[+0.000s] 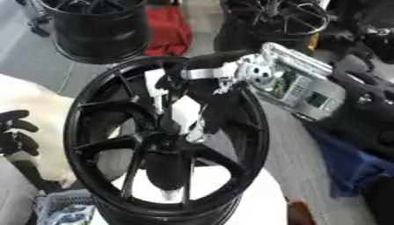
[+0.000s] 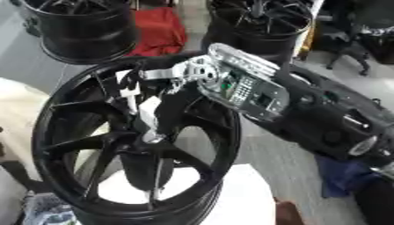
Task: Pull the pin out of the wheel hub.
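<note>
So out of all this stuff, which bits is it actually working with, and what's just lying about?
In the job:
- black wheel, lying face up in front
- right hand, reaching into its hub; the pin itself can't be made out

Just lying about:
- two more black wheels, far left and far centre
- red cloth
- blue cloth
- left hand, idle at the left edge

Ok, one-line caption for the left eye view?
Right hand reaches down into the black wheel toward its hub; left hand idles at the left edge.

Wheel workshop: black alloy rims (image 1: 100,30) standing about, red rag (image 1: 168,28), grey floor (image 1: 304,162).
</note>
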